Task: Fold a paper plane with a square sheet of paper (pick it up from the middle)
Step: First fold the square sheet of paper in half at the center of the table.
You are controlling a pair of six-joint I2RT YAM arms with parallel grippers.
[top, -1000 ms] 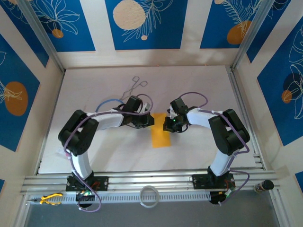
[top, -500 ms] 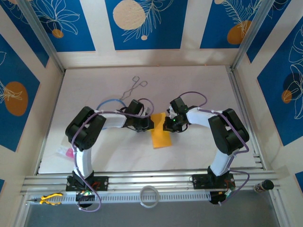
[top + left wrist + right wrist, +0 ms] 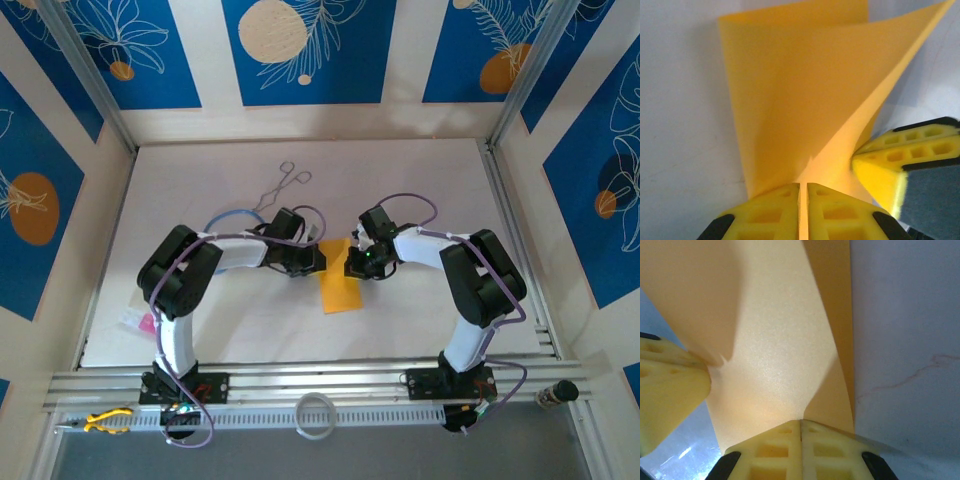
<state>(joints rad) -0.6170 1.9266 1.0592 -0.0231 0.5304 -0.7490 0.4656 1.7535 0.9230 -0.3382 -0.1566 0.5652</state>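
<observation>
Orange-yellow sheet (image 3: 338,288) pinched by the right end effector, mid-tabletop (image 3: 420,190).
Within the last second the left arm's elbow swung inward; the right end effector (image 3: 801,440) clamps the sheet's far end, one flap raised, so folding is under way. The crease itself is hidden beneath both end effectors.

Items counted on the rig:

- Arms: two, left arm (image 3: 185,272) and right arm (image 3: 482,275).
- Grippers: two, left gripper (image 3: 318,257) and right gripper (image 3: 350,265).
- Orange-yellow sheet of paper (image 3: 338,288): one.
- Metal forceps (image 3: 285,185): one pair (scissor-type handles).
- Pink slip (image 3: 148,323): one.
- Yellow-handled pliers (image 3: 103,421): one.
- White ring (image 3: 299,414): one.
- Blue cable loop (image 3: 225,214): one.
</observation>
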